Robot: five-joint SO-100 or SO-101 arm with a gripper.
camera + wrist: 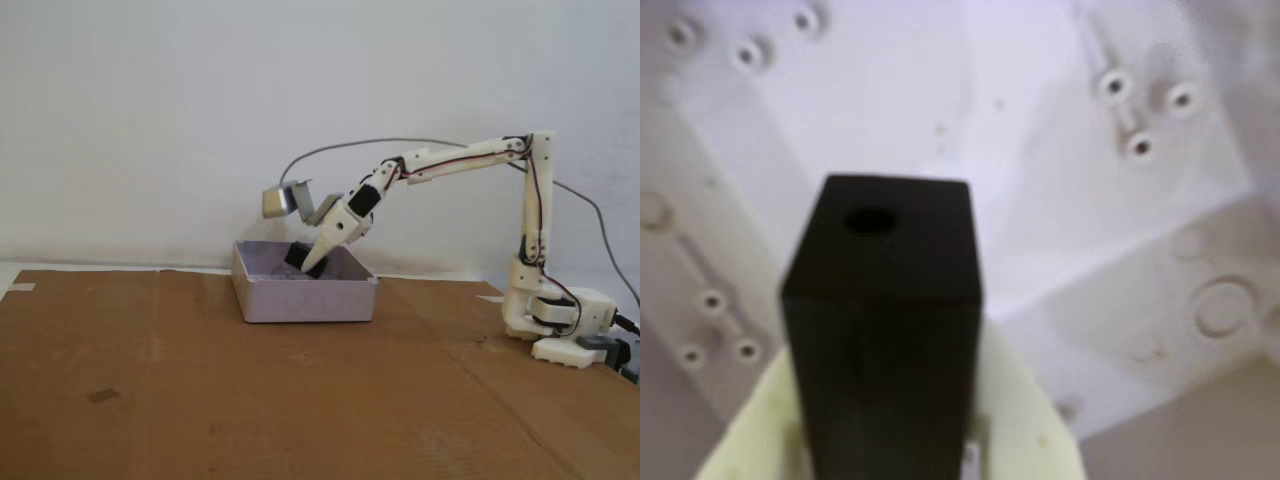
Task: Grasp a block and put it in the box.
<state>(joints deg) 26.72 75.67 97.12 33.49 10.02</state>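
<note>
In the wrist view the gripper is closed on the black block, its pale fingers pressed against the block's two sides, and a round hole shows in the block's far end. Beyond it lies the pale floor of the box, with moulded screw posts. In the fixed view the box sits toward the desk's far edge, and the gripper holds the block tilted, dipped inside the box's walls.

Block between my fingers: matte black, smooth. Fingers cream plastic, slightly rough. Box: pale lavender-grey plastic, smooth, moulded bosses inside. Table brown cardboard, matte. Camera housing dull grey metal look.
</note>
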